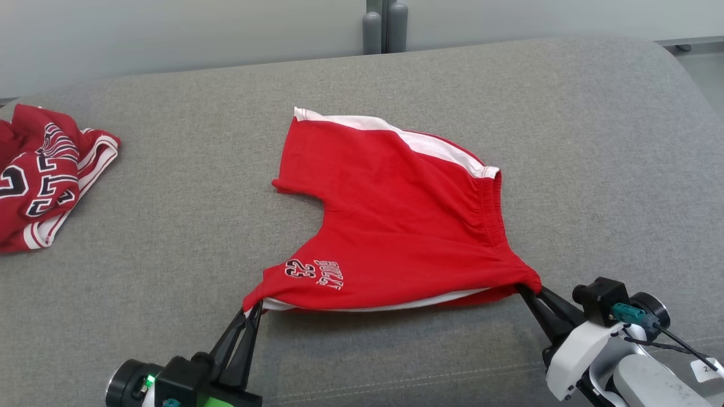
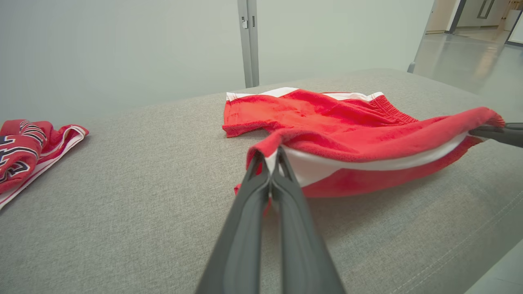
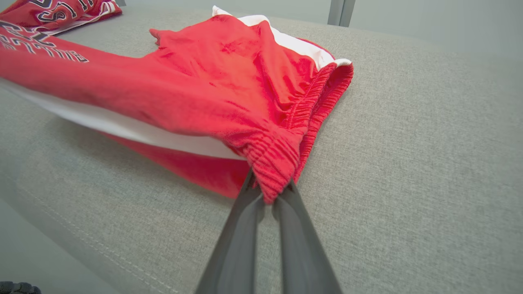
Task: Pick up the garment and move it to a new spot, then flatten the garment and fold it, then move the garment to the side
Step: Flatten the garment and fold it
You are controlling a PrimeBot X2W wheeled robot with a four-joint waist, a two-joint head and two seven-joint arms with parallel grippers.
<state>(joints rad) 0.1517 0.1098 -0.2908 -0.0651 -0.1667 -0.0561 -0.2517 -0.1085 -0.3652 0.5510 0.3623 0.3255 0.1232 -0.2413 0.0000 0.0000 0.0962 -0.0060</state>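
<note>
The garment (image 1: 396, 220) is a pair of red shorts with white side stripes and a "23" print, spread on the grey cushion (image 1: 186, 237). Its far part lies flat; its near edge hangs lifted and stretched between both grippers. My left gripper (image 1: 253, 310) is shut on the near hem corner of a leg, seen close up in the left wrist view (image 2: 269, 157) under the garment (image 2: 339, 134). My right gripper (image 1: 525, 289) is shut on the near end of the elastic waistband, which bunches at the fingertips (image 3: 269, 196) below the garment (image 3: 212, 85).
A second red garment (image 1: 42, 172) with black and white lettering lies crumpled at the cushion's far left, also in the left wrist view (image 2: 28, 147). The cushion's front seam runs just below the grippers. A grey post (image 1: 384, 25) stands behind the cushion.
</note>
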